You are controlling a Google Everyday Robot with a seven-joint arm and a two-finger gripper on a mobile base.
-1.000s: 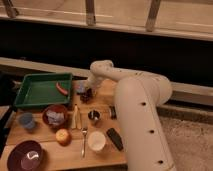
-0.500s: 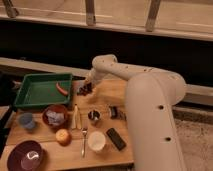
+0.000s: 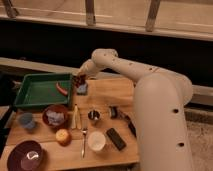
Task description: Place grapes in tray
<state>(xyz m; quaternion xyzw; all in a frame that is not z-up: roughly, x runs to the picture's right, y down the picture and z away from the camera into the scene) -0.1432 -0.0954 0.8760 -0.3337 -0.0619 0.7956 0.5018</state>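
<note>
Green plastic tray (image 3: pixel 42 76), wooden tabletop (image 3: pixel 107 93), smooth plastic arm (image 3: pixel 160 100), pincer (image 3: pixel 80 80) at tray's right wall, glossy maroon bowl (image 3: pixel 13 152).

Gripper (image 3: pixel 80 78) hangs at tray (image 3: pixel 39 93) right wall, just above blue-grey block (image 3: pixel 82 89). Tray floor bare on left and middle; red chili (image 3: pixel 61 89) lies near right end. White arm (image 3: pixel 150 95) blocks table's right side.

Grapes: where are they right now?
In the camera view, the grapes are left of centre at the tip of the gripper, beside the tray's right rim and just behind the blue block.
</note>
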